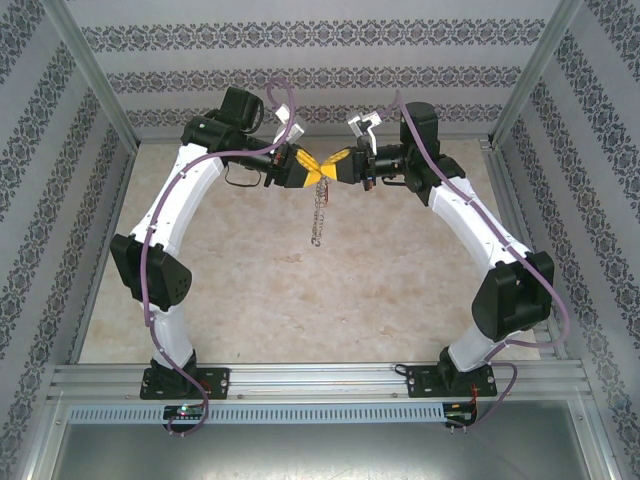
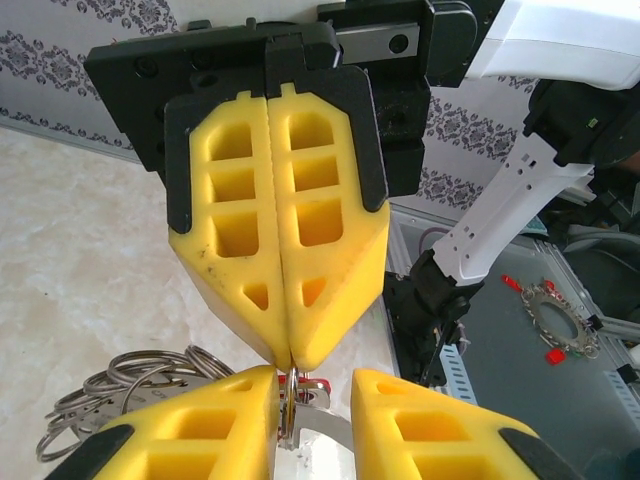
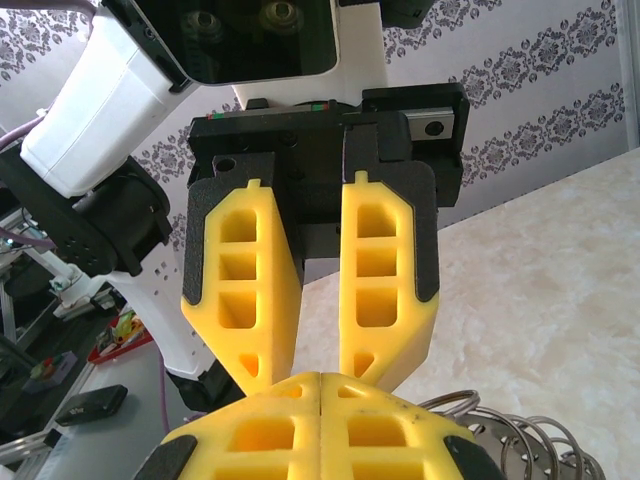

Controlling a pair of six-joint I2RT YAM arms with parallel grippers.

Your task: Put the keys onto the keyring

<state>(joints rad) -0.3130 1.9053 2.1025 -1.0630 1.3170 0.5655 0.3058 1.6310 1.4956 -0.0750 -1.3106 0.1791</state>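
- Left jaws are spread, facing the right jaws tip to tip above the tabletop (image 1: 250, 300).
- Right jaws are pressed together, pinching the keyring (image 1: 318, 215) at its top.
- I see it dangling straight down from that pinch like a chain.

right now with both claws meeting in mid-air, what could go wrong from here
1. The left claw stands open, so the floppy grey-silver loop of metal rings seems to hang from the shut right claw tips alone. It could slip and drop to the beige marble table.
2. The yellow claw tips sit almost touching. Any push forward could knock them together and jar the loop loose.
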